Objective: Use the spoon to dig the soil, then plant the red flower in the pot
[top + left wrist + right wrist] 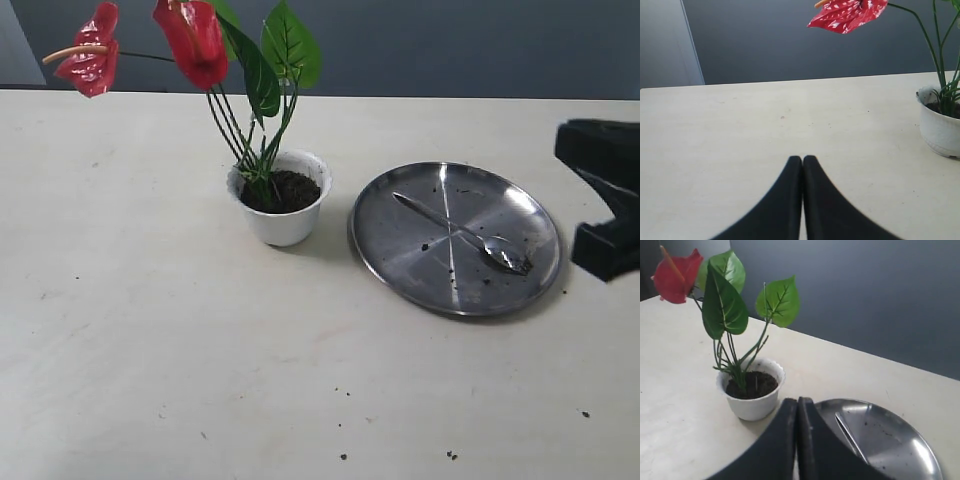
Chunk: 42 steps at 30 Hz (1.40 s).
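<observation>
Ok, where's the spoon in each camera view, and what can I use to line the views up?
Exterior: the spoon lies on the plate, right of the pot.
Left wrist: not in it.
Right wrist: only its handle shows, on the plate.
Shared landmark: the pot, seen in all three views.

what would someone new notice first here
The red flower grabs the eye first, standing upright in the soil of a small white pot near the middle of the table. Just to its right in the exterior view lies a shiny steel plate with the spoon resting on it.
</observation>
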Available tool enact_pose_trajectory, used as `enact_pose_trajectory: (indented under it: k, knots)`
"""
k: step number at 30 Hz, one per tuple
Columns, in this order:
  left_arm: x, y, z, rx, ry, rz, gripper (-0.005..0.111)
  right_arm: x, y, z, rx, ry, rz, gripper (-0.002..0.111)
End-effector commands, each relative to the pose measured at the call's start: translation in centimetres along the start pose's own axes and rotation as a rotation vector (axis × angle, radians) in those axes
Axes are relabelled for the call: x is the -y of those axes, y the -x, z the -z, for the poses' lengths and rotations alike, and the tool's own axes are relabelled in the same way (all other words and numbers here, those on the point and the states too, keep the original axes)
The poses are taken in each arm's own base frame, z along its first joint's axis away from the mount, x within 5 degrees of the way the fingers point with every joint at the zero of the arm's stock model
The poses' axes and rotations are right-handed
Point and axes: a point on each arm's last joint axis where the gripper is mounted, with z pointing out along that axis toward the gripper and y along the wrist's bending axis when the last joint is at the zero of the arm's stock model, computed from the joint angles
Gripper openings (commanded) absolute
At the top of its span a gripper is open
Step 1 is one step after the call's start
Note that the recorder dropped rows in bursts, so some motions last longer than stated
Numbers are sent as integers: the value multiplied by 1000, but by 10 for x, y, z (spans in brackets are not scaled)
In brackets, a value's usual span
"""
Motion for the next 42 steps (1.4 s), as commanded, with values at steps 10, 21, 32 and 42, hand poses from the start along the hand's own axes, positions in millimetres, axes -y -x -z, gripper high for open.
enact_pose_trajectory:
  k: [10,21,32,42]
  knots:
    - [0,2,0,12,-5,0,2,4,-41,27,-141,-40,-183,1]
    - [0,2,0,12,-5,0,2,3,-58,25,-139,-28,-255,1]
    - [0,2,0,12,-5,0,2,29,-110,59,29,-395,-247,1]
    - [0,2,0,12,-5,0,2,35,-119,73,167,-637,-415,1]
